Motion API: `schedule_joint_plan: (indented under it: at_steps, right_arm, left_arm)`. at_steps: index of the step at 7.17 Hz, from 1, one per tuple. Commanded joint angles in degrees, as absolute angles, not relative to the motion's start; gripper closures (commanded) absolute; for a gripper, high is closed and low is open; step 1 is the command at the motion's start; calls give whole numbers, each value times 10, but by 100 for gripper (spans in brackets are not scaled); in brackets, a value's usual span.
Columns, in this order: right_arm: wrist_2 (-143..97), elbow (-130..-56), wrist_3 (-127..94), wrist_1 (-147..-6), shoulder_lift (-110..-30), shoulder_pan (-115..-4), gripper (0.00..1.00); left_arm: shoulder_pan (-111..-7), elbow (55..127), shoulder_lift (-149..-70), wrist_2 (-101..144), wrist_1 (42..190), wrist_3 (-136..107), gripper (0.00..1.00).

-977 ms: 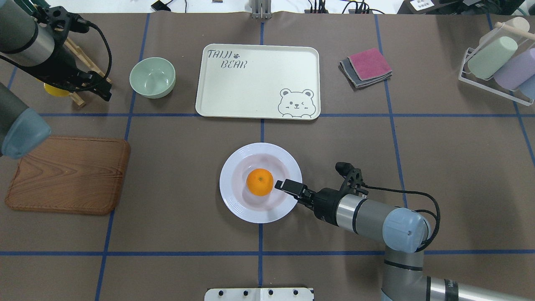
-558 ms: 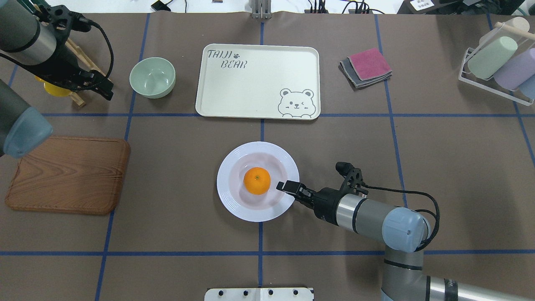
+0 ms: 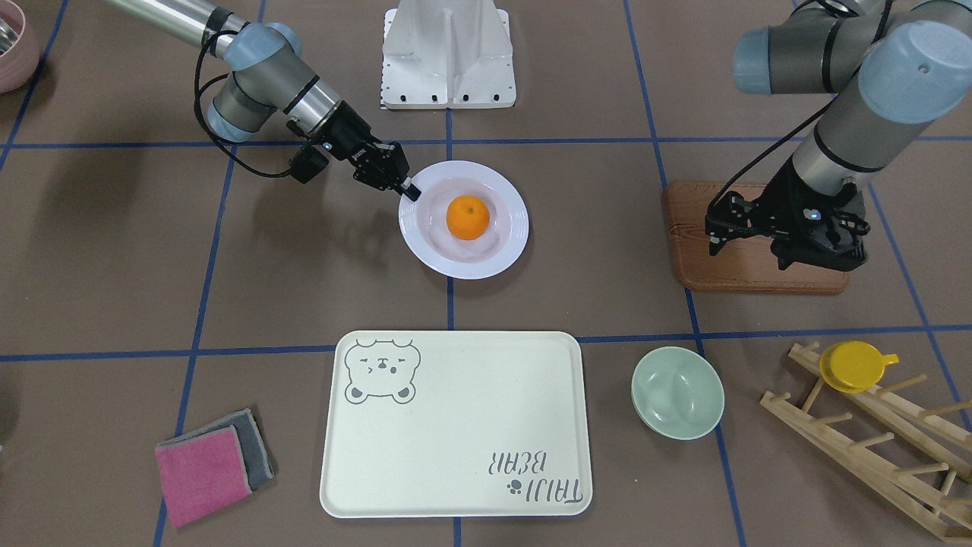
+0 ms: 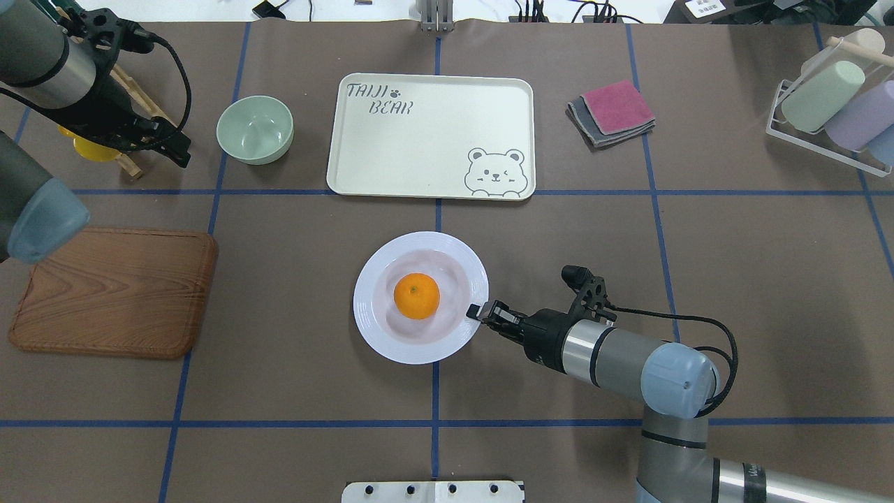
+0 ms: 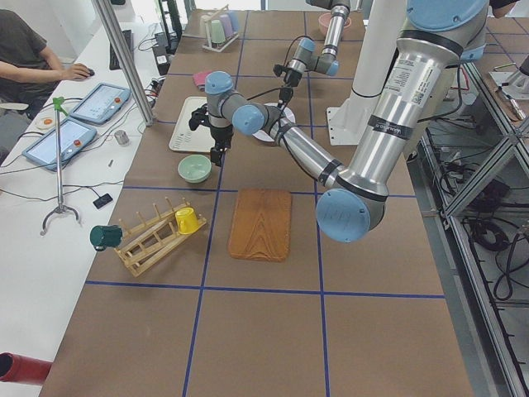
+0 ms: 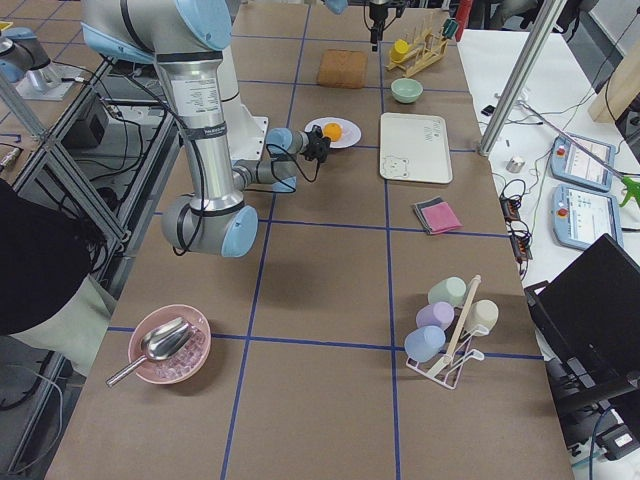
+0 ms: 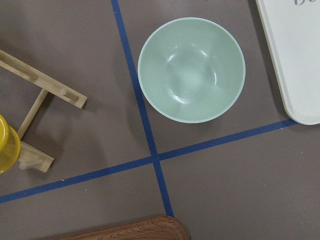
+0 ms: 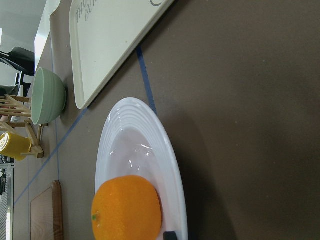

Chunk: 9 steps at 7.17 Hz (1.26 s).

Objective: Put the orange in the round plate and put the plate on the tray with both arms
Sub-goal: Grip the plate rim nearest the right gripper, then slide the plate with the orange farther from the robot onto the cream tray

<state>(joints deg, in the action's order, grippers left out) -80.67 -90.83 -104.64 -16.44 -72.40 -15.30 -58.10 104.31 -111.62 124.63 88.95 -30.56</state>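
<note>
The orange (image 4: 417, 295) (image 3: 467, 217) (image 8: 127, 207) lies in the sunken centre of the white round plate (image 4: 370, 328) (image 3: 425, 254) (image 8: 130, 120), mid-table on the near side of the tray (image 4: 433, 133) (image 3: 456, 441). My right gripper (image 4: 476, 311) (image 3: 408, 190) is at the plate's right rim and looks shut on it. One black fingertip (image 8: 170, 235) rests on the rim in the right wrist view. My left gripper (image 4: 183, 152) hangs open at the far left, beside the green bowl, holding nothing.
A pale-green bowl (image 4: 254, 130) (image 7: 191, 70) stands left of the tray. A wooden board (image 4: 115, 292) lies at the near left, and a wooden rack with a yellow cup (image 4: 94, 148) is behind the left arm. Folded cloths (image 4: 613, 112) and a cup stand (image 4: 831, 105) are at the far right.
The plate with the orange slid a little left and toward the tray. The right gripper stayed in place and closed almost fully at the plate's rim. The left arm barely moved.
</note>
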Motion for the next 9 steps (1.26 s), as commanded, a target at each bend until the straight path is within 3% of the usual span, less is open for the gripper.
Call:
schedule_joint_plan:
  at_steps: [1, 5, 8, 9]
  right_arm:
    - [-807, -916, -1047, -164, -721, -162, 100]
    - [-764, -881, -1097, -20, -729, -165, 100]
    - [-716, -879, -1126, -17, -722, -179, 100]
    - [-713, -848, -1135, -18, -695, -206, 100]
  left_arm:
    - [-581, 1042, -1116, 1246, 889, -306, 1]
    - [-580, 1042, -1116, 1245, 889, -306, 1]
    - [-580, 1043, -1117, 1245, 889, -307, 1]
    - [-581, 1046, -1116, 1245, 889, -311, 1]
